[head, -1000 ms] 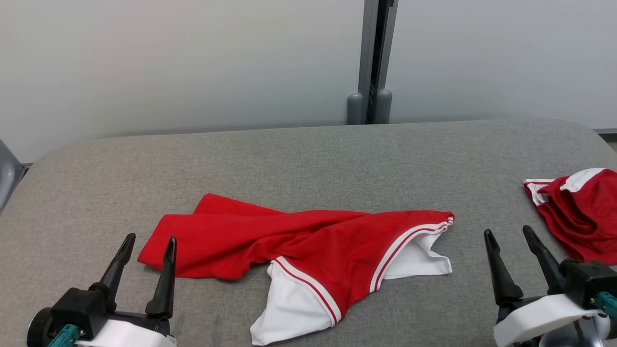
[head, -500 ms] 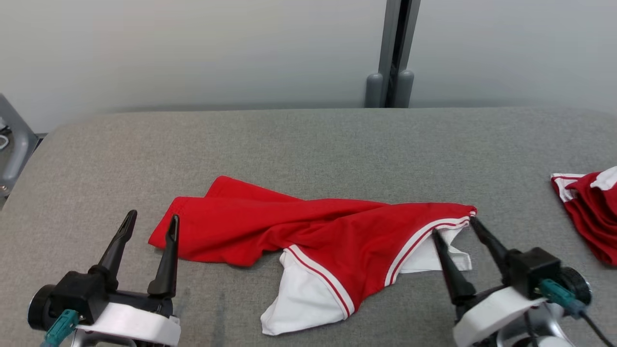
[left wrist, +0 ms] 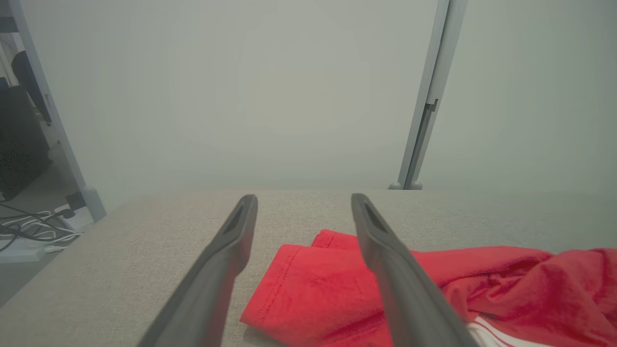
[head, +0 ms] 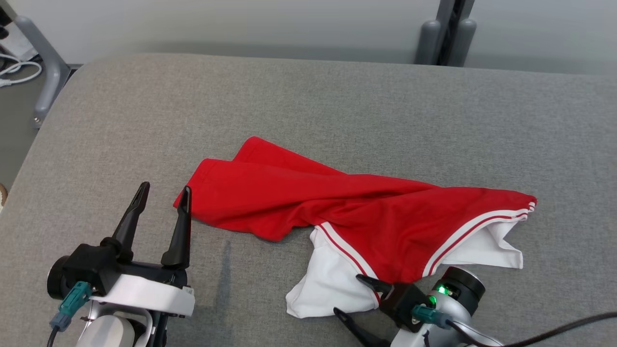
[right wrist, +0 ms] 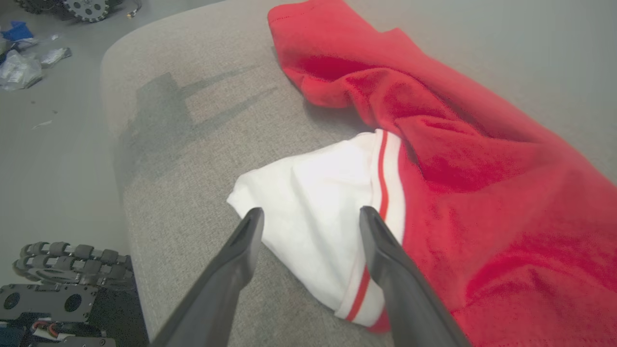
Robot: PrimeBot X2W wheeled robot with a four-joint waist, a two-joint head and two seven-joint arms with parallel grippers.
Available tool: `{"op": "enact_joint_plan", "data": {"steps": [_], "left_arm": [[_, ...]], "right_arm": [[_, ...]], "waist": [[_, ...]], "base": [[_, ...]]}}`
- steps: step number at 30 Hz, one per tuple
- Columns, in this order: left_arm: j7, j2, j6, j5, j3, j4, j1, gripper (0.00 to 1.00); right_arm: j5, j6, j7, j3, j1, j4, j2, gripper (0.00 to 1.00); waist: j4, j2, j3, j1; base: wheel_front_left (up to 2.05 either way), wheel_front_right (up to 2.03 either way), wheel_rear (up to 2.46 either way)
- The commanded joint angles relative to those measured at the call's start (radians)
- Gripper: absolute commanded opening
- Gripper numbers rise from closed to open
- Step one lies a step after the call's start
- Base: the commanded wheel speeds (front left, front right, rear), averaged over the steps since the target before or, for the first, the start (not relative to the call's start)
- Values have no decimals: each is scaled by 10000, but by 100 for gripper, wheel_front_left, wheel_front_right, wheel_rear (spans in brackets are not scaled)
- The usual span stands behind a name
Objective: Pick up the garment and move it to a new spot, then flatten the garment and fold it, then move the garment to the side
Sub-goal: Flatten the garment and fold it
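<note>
Shirt first: crumpled red fabric shirt (head: 337, 212) with white striped sleeves lies mid grey padded surface (head: 289, 106). Right pincer (head: 347, 294), jaws wide, hovers at its six o'clock sleeve (right wrist: 308, 202); left pincer (head: 165, 188), equally spread, at nine o'clock. Bite deep, past the hem.

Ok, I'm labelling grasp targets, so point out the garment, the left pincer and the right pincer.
garment (head: 347, 207), head view, middle of its red body.
left pincer (head: 166, 188), head view, midway between its open fingertips.
right pincer (right wrist: 311, 211), right wrist view, midway between its open fingertips.
</note>
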Motion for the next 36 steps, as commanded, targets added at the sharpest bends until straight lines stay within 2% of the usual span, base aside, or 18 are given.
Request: {"op": "enact_joint_plan", "data": {"steps": [1,7,12,13,14,15,20,25,36], "left_arm": [[-63,-58,-99,41,47,104,-225,100],[-106,-374,-384,192,151,488,-584,100],[-95,-641,-620,388,421,578,-754,100],[-96,-707,-647,440,466,595,-765,100],[-96,-750,-693,478,523,623,-763,100],[-97,-781,-740,519,580,643,-756,100],[-98,-958,-889,694,852,718,-669,100],[-97,-1016,-1037,915,1206,752,-533,100],[-98,-1001,-1275,1323,1539,715,-539,100]], "right_arm": [[132,-2,173,316,-289,100,-234,100],[336,-1,770,2109,-1558,608,-958,100],[256,-2,595,2733,-2423,1366,-867,100],[239,-2,531,2746,-2511,1519,-807,35],[291,-2,409,2671,-2570,1665,-737,10],[374,-2,332,2614,-2604,1765,-657,0],[721,-2,-177,2113,-2563,1814,-454,0],[1222,-2,-653,935,-2152,1208,-322,0],[1886,-2,-439,-2593,-1115,-390,-249,0]], "waist": [[163,-1,184,0],[313,-1,417,0],[352,-1,579,0],[355,-1,596,0],[356,-1,611,0],[354,-1,625,0],[236,-1,620,0],[-173,-1,532,0],[-1092,-1,470,0]], "base": [[0,0,0],[0,0,0],[0,0,0],[0,0,0],[0,0,0],[0,0,0],[0,0,0],[0,0,0],[0,0,0]]}}
